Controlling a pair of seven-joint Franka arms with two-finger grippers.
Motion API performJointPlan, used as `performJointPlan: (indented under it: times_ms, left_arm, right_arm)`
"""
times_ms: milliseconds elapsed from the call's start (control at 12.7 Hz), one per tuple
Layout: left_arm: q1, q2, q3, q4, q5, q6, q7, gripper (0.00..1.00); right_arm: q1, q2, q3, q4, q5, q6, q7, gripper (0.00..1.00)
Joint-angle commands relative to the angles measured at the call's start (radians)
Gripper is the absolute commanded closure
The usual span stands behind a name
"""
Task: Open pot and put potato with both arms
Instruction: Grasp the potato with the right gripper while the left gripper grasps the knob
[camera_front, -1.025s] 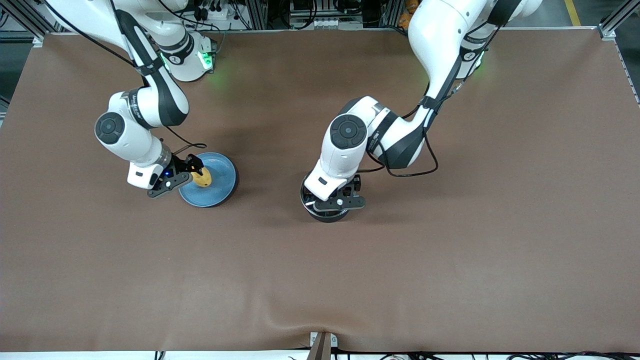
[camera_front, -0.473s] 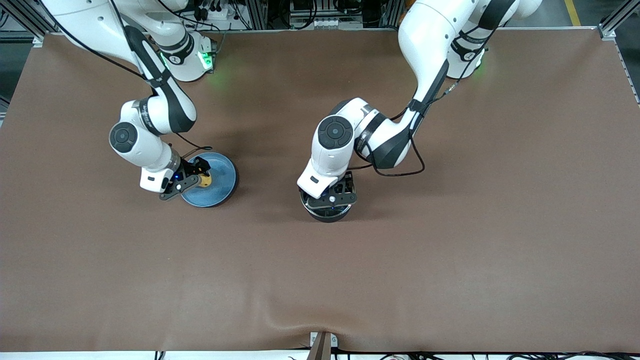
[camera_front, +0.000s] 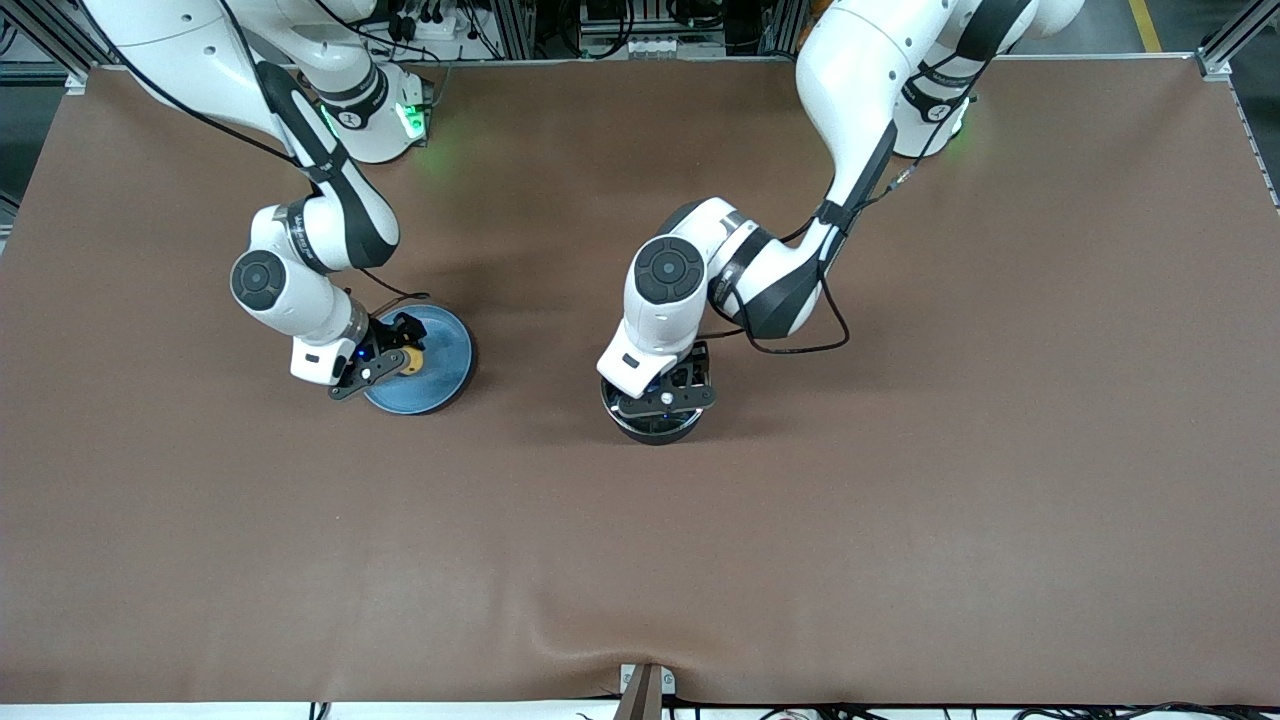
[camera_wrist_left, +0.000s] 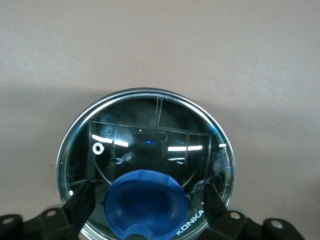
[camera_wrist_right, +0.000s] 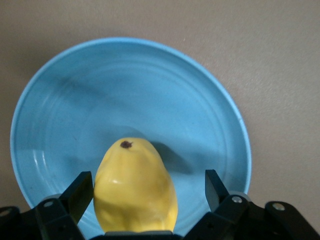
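The black pot (camera_front: 655, 428) stands mid-table with its glass lid (camera_wrist_left: 150, 135) on; its handle is hidden under the left arm. My left gripper (camera_front: 665, 395) is down over the lid. It is open, with its fingers (camera_wrist_left: 82, 202) on either side of the blue knob (camera_wrist_left: 144, 202) and gaps showing. The yellow potato (camera_front: 410, 360) lies on the light-blue plate (camera_front: 445, 350). My right gripper (camera_front: 393, 352) is open around the potato (camera_wrist_right: 135, 190). One finger (camera_wrist_right: 80, 192) is close beside the potato and the other stands apart from it.
The plate (camera_wrist_right: 190, 110) lies toward the right arm's end of the table, level with the pot. A brown mat (camera_front: 900, 500) covers the whole table. Black cables trail from both wrists.
My right gripper has lowered over the plate and now straddles the potato. My left gripper shifted slightly toward the right arm's end and settled over the lid's knob.
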Motion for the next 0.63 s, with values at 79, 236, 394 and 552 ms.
performJointPlan:
  times_ms: [79,236,394,552]
  left_arm:
    - [-0.016,0.011,0.010,0.025,0.005,-0.022,-0.020,0.11]
    - [-0.023,0.009,0.010,0.020,0.002,-0.033,-0.020,0.13]
    - [-0.025,0.008,0.010,0.020,0.002,-0.042,-0.022,0.14]
    - [-0.025,0.003,0.010,0.020,0.000,-0.054,-0.022,0.21]
  right_arm:
    - [-0.014,0.001,-0.002,-0.074,0.012,0.184,-0.148,0.00]
    - [-0.014,-0.001,-0.002,-0.073,0.012,0.184,-0.148,0.03]
    - [-0.012,-0.001,-0.002,-0.073,0.013,0.184,-0.148,0.52]
    - [-0.012,-0.004,-0.002,-0.073,0.013,0.180,-0.148,0.84]
